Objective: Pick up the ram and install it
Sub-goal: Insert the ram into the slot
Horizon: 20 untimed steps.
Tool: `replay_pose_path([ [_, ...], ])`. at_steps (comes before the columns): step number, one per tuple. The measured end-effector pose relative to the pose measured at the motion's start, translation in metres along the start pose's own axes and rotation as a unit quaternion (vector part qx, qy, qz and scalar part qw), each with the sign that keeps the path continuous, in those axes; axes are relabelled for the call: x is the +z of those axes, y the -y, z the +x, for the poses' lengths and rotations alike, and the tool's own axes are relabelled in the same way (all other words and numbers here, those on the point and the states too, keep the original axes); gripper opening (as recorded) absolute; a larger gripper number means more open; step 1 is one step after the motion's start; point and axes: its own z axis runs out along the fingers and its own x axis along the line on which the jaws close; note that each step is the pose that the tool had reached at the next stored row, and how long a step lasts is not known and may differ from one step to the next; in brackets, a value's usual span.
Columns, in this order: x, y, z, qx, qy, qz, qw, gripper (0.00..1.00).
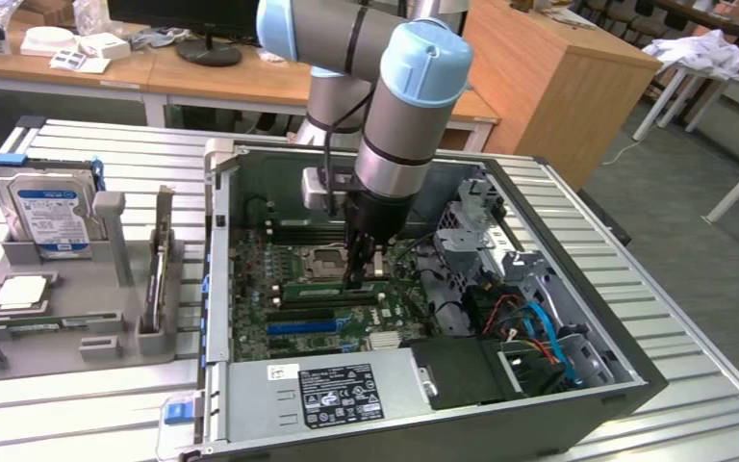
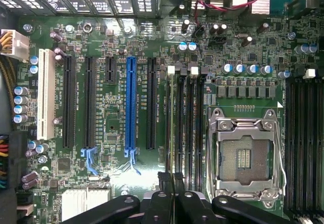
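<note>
At the exterior view's left, a slatted metal worktop (image 1: pixel 74 404) carries a grey tray (image 1: pixel 81 332). A blue-labelled hard drive (image 1: pixel 49 207) stands upright at the tray's far end, toward the upper left of the frame.

In the middle of the frame lies an open computer case (image 1: pixel 600 390) with its green motherboard (image 1: pixel 273 313) facing up. A power supply (image 1: pixel 331 390) with a black label fills the case's near edge at the lower middle.

The arm (image 1: pixel 402 115) comes down from the top centre into the case. Its claw (image 1: pixel 365 274) sits low over the board, just beside the processor socket (image 1: pixel 328 258). The ram (image 1: pixel 328 286) is a narrow green stick lying along the memory slots, with the claw's tips partway along it.

In the wrist view the claw (image 2: pixel 172 179) is clenched on the thin top edge of the ram (image 2: pixel 174 118). The ram stands edge-on in the memory slot nearest the blue card slot (image 2: pixel 131 102), and the other memory slots lie between it and the socket (image 2: pixel 243 155). A white card slot (image 2: pixel 46 95) lies well beyond the blue one.

At the exterior view's right, loose blue and orange cables (image 1: pixel 543 332) sit inside the case.
</note>
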Motion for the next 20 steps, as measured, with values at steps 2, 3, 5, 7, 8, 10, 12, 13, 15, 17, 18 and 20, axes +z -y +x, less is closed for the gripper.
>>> replay_pose_path([
  [2,0.0004,0.0,0.0001,0.0,-0.0001,0.0,1.0,0.12],
  [3,0.0004,0.0,0.0001,0.0,-0.0001,-0.0001,1.0,0.12],
  [5,0.0008,0.0,0.0,0.0,0.0,0.0,1.0,0.12],
  [7,0.0016,0.0,0.0,0.0,0.0001,0.0001,1.0,0.12],
  [8,0.0017,0.0,0.0001,0.0,0.0,0.0,1.0,0.12],
  [10,0.0017,0.0,0.0001,0.0,-0.0001,0.0,1.0,0.12],
  [12,0.0018,0.0,0.0001,0.0,0.0001,0.0,1.0,0.12],
  [13,0.0019,0.0,0.0001,0.0,0.0001,0.0,1.0,0.12],
  [15,0.0025,0.0001,0.0,0.0,0.0002,0.0001,1.0,0.12],
  [17,0.0027,0.0001,0.0001,0.0,0.0001,0.0,1.0,0.12],
  [18,0.0027,0.0001,0.0001,0.0,0.0001,0.0,1.0,0.12],
  [20,0.0027,0.0,0.0001,0.0,0.0001,0.0,1.0,0.12],
])
